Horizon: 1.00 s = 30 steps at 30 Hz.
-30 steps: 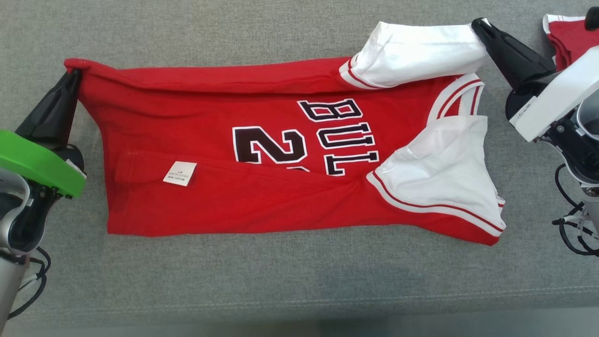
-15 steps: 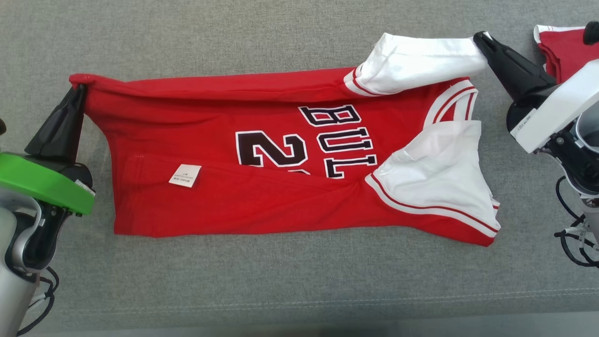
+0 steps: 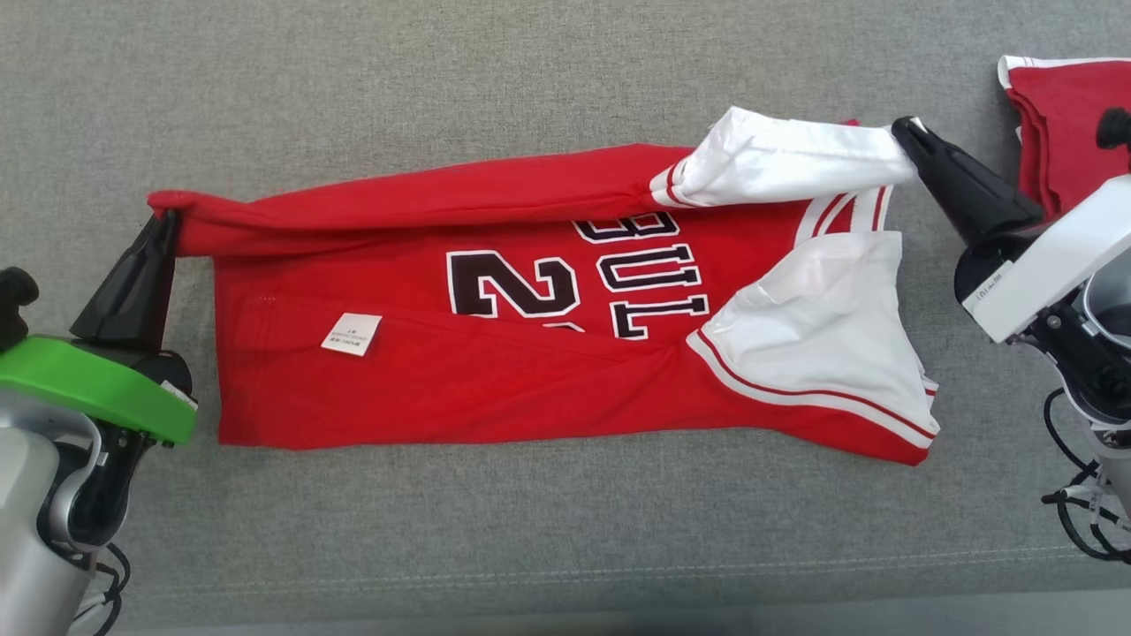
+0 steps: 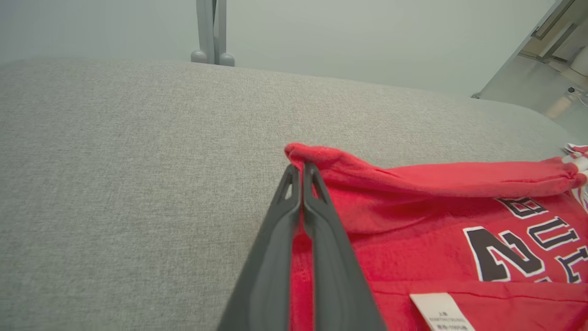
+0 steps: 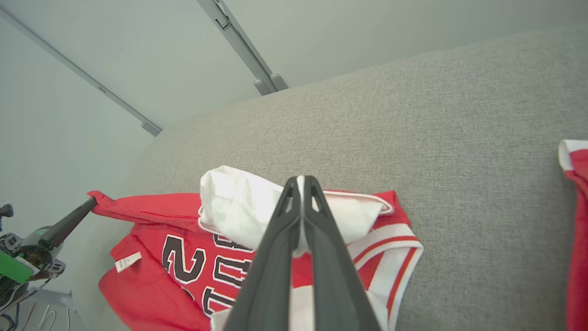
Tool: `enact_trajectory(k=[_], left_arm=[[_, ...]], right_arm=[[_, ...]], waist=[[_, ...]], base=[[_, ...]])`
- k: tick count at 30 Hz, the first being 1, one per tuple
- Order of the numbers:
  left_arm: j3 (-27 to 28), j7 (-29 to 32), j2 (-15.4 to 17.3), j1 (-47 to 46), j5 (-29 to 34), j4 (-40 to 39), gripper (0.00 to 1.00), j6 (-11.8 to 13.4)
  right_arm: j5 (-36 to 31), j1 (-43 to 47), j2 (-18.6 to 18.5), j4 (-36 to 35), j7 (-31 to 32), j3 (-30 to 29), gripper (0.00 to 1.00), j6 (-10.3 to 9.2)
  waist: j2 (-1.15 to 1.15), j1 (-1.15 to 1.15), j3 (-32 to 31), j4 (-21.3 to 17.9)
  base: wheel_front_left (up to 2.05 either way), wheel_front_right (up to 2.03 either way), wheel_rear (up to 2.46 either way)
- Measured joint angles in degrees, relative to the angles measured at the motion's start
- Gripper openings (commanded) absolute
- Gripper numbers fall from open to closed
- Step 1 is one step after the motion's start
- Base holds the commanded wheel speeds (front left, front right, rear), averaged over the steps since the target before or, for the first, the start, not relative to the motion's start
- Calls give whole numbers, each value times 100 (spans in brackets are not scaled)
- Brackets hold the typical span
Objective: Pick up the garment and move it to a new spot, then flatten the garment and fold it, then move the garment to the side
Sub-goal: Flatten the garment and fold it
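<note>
Left gripper [image 3: 164,221]: fingers pressed together, pinching the red hem corner of the jersey [image 3: 530,389]; in the left wrist view the two tips [image 4: 301,169] meet on a bunched red fold. Right gripper [image 3: 903,131]: also clamped tight, holding the white shoulder panel [image 3: 786,155]; in the right wrist view white cloth shows between its tips [image 5: 301,180]. Count: two grippers, both gripping; one jersey in work; one label [image 3: 352,334]; one other red, white-trimmed garment [image 3: 1056,115]. Left arm enters at the cushion's near-left corner, green wrist band [image 3: 97,393] low, fingers pointing toward the far edge and slightly right. Right arm enters from the right edge, white wrist housing [image 3: 1047,265] tilted, fingers pointing toward the far edge and left; dark cables [image 3: 1074,450] hang beside it. The jersey lies lengthwise at the middle of the grey cushion [image 3: 530,71], hem toward the left edge, shoulders toward the right. Its far long edge runs as a taut red fold between the two grips and overlaps the top of the black lettering. The near half lies flat, with the label on it near the hem. The other garment sits at the far-right corner, apart from the jersey.
</note>
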Motion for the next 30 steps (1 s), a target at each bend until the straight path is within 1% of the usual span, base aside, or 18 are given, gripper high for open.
enact_trajectory(k=[7, 13, 14, 17, 20, 24, 26, 30], left_arm=[[45, -35, -140, 137, -1, 100, 0, 0], [174, -37, -227, 257, -1, 146, 0, -1], [226, -37, -266, 285, -1, 149, 0, -1], [387, -37, -353, 300, 0, 64, 0, -1], [477, -37, -480, 318, 15, -4, 0, -15], [605, -37, -560, 411, 175, -105, 0, -15], [660, -38, -581, 492, 202, -133, 0, -15], [708, -38, -689, 650, 219, -183, 0, -15]], right_arm=[[47, 443, 5, -224, -87, -42, 0, -91], [82, 772, 27, -330, -178, -33, 0, -105], [85, 812, 35, -350, -179, -37, 0, -145], [92, 927, 36, -417, -232, -78, 0, -149], [108, 1028, 16, -463, -285, -151, 0, -201], [121, 1115, -12, -554, -339, -259, 0, -207], [133, 1132, -30, -611, -365, -281, 0, -255], [133, 1242, -66, -676, -387, -301, 0, -282]], waist=[[0, 0, 17, -5], [0, 0, 3, -17], [0, 0, -5, -23], [0, 0, -17, -22], [0, 0, -38, 2], [0, 0, -86, 30], [0, 0, -103, 36], [0, 0, -141, 42]], base=[[0, 0, 0], [0, 0, 0], [0, 0, 0], [0, 0, 0], [0, 0, 0], [0, 0, 0], [0, 0, 0], [0, 0, 0]])
